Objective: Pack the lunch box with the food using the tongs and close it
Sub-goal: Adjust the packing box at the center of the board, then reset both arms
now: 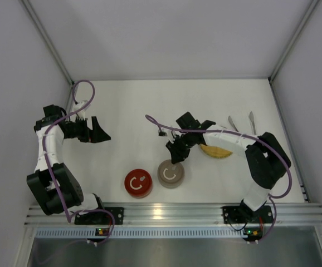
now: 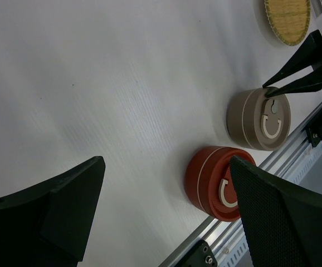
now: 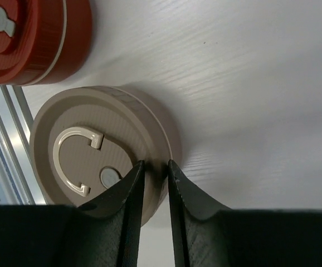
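Two round lunch box tins stand near the front edge, a tan one point(image 1: 171, 173) point(image 2: 258, 119) point(image 3: 94, 150) and a red one point(image 1: 138, 183) point(image 2: 216, 181) point(image 3: 33, 39), both lidded. My right gripper point(image 1: 176, 157) point(image 3: 155, 164) is shut on the tan lid's rim, one finger on top and one outside. Far to the left, my left gripper point(image 1: 102, 133) point(image 2: 166, 167) hangs open and holds nothing. The silver tongs point(image 1: 233, 123) lie at the back right, partly behind the right arm. No food shows.
A yellow woven plate point(image 1: 215, 151) point(image 2: 287, 19) lies under the right forearm, mostly covered in the top view. White walls close the back and both sides. An aluminium rail point(image 1: 172, 210) runs along the front edge, just in front of the tins.
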`<action>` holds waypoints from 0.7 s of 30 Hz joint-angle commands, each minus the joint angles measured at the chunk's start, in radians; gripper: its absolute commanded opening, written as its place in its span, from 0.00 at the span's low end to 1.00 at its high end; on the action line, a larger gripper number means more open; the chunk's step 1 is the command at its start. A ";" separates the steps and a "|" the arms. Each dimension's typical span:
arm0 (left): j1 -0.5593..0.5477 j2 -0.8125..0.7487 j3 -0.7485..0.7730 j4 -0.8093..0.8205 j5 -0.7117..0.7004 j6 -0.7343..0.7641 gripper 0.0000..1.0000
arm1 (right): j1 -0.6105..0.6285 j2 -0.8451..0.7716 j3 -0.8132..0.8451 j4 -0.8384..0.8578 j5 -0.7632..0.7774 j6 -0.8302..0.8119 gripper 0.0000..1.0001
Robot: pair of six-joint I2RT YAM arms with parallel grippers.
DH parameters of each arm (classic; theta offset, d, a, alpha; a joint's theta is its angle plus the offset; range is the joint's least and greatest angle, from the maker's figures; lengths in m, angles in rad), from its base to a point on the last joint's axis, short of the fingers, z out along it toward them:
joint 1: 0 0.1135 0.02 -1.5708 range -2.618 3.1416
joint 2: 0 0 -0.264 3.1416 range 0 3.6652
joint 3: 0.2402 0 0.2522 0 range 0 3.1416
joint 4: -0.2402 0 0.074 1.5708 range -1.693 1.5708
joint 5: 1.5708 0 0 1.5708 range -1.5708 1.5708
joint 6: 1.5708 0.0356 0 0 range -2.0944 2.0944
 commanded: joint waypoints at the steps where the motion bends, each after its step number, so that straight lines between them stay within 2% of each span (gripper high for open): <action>1: 0.005 0.004 0.006 -0.011 0.050 0.037 0.98 | 0.018 -0.046 -0.065 -0.045 -0.021 -0.040 0.22; 3: 0.005 0.000 0.006 -0.008 0.050 0.037 0.98 | 0.031 -0.064 -0.092 -0.039 -0.021 -0.039 0.23; 5: 0.005 0.001 0.002 -0.007 0.050 0.033 0.98 | 0.033 -0.083 -0.099 -0.039 -0.021 -0.029 0.27; 6: 0.005 0.001 0.002 -0.004 0.050 0.030 0.98 | 0.033 -0.090 -0.097 -0.039 -0.016 -0.025 0.32; 9: 0.005 -0.003 0.004 -0.005 0.044 0.028 0.98 | 0.033 -0.112 -0.088 -0.046 -0.012 -0.019 0.35; 11: 0.004 -0.014 0.004 0.012 0.015 0.005 0.98 | 0.018 -0.149 -0.064 -0.062 -0.013 -0.010 0.48; 12: 0.005 -0.017 0.007 0.021 0.001 -0.004 0.98 | -0.008 -0.162 -0.041 -0.069 -0.030 -0.006 0.58; 15: -0.005 -0.036 0.010 0.079 -0.071 -0.068 0.98 | -0.077 -0.227 0.008 -0.099 -0.060 0.013 0.68; 16: -0.014 -0.039 0.012 0.117 -0.097 -0.090 0.98 | -0.135 -0.260 0.042 -0.103 -0.074 0.027 0.73; 18: -0.063 -0.043 0.019 0.163 -0.204 -0.156 0.98 | -0.194 -0.299 0.070 -0.099 -0.081 0.044 0.82; 19: -0.088 -0.043 0.027 0.180 -0.247 -0.174 0.98 | -0.246 -0.334 0.087 -0.091 -0.071 0.061 0.99; 21: -0.175 -0.046 0.056 0.223 -0.363 -0.210 0.98 | -0.316 -0.359 0.101 -0.086 -0.047 0.081 0.99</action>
